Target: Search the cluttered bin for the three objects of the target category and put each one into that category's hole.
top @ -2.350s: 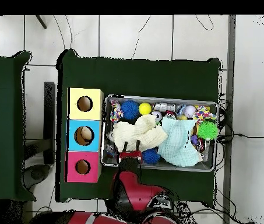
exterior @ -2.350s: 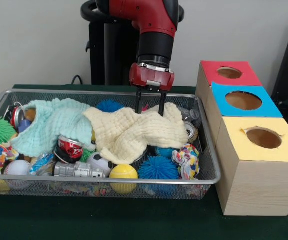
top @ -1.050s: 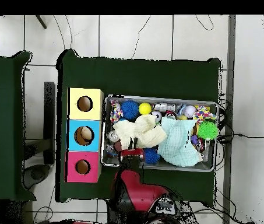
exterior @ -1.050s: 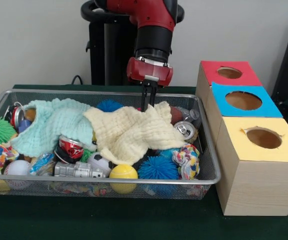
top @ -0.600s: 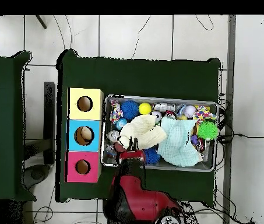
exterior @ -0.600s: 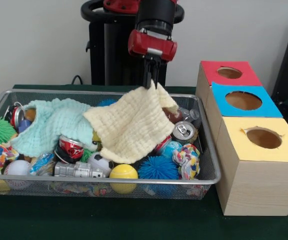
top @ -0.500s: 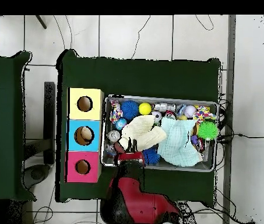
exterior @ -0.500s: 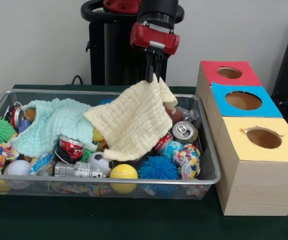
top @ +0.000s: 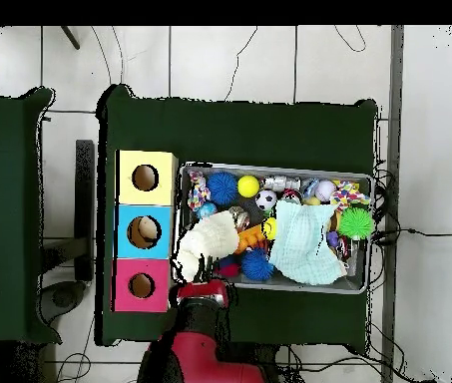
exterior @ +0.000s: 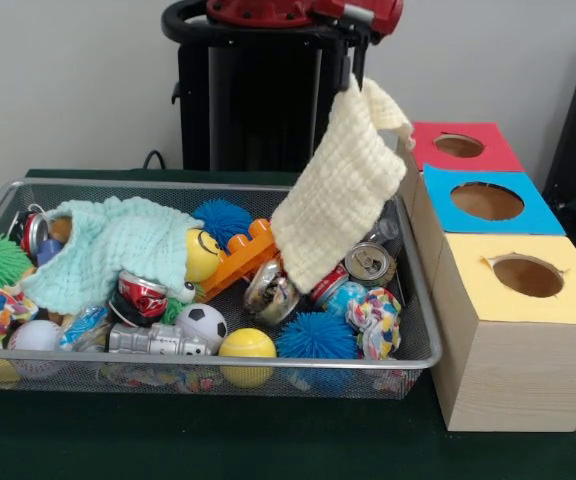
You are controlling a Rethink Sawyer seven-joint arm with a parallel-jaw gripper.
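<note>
Three wooden boxes with holes, topped red (exterior: 458, 146), blue (exterior: 487, 201) and yellow (exterior: 527, 276), stand in a row just beside the wire bin (exterior: 420, 330), which is crowded with toys and cans. Over the bin's box-side end the gripper (exterior: 353, 50) is high at the picture's top, its fingers pinched narrow on a corner of the pale yellow cloth (exterior: 336, 195), which hangs down with its lower edge close to the clutter. A mint cloth (exterior: 108, 245) covers the opposite end. Uncovered beneath lie an orange toy block (exterior: 240, 258), a crushed silver can (exterior: 268, 292) and an upright can (exterior: 369, 261). Which category is wanted cannot be told. I judge the risks to be the cloth slipping free and covering the finds again, or its trailing hem dragging a can out or draping over the box holes if carried that way.
</note>
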